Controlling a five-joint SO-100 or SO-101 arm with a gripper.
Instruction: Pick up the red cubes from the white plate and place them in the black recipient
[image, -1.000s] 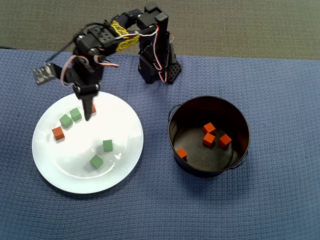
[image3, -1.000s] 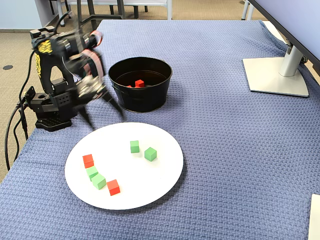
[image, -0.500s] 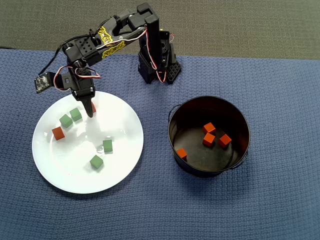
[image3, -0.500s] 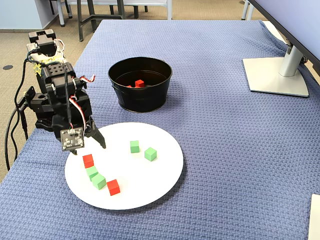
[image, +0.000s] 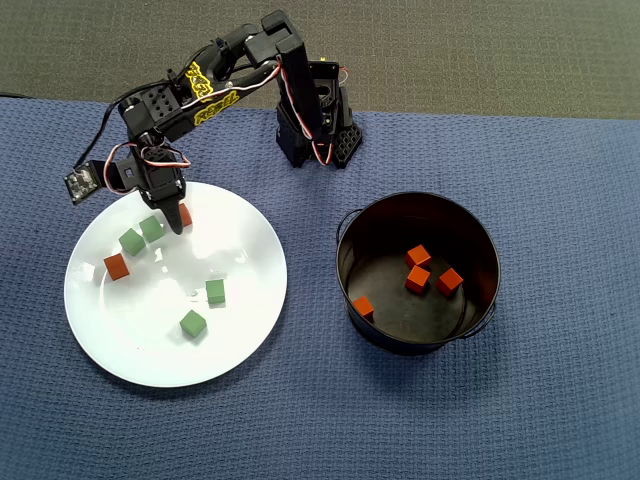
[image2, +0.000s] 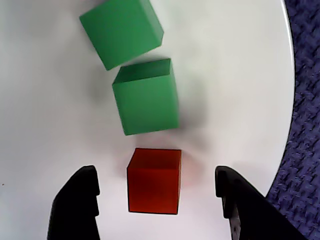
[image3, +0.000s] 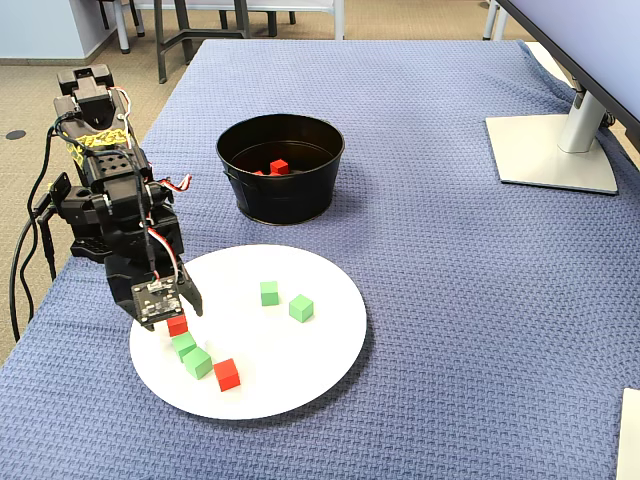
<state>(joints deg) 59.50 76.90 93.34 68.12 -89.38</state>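
Glossy white, the white plate (image: 250, 300) fills the left half of the overhead view on a blue woven cloth (image: 560, 400). I count two red cubes on it. One (image: 116, 266) lies at the plate's left side. The other (image2: 154, 181) sits at the top middle of the plate, under the arm, and the overhead view shows only a sliver of it.

In the wrist view I see the gripper (image2: 160, 200) spread wide, its two black fingers standing either side of that red cube with clear gaps both sides and touching nothing. The fingers appear close to the plate surface, though I cannot confirm contact from these angles.

Four green cubes are also on the plate. Two (image: 131, 241) (image: 151, 228) lie side by side just beside the straddled red cube, and two more (image: 215, 291) (image: 193, 323) rest nearer the plate's centre.

At the right of the overhead view stands the black recipient (image: 345, 250), well apart from the plate. Four red cubes lie on its dark floor: three (image: 418, 256) (image: 417, 279) (image: 449, 281) clustered near the middle, one (image: 363, 307) against the left wall.
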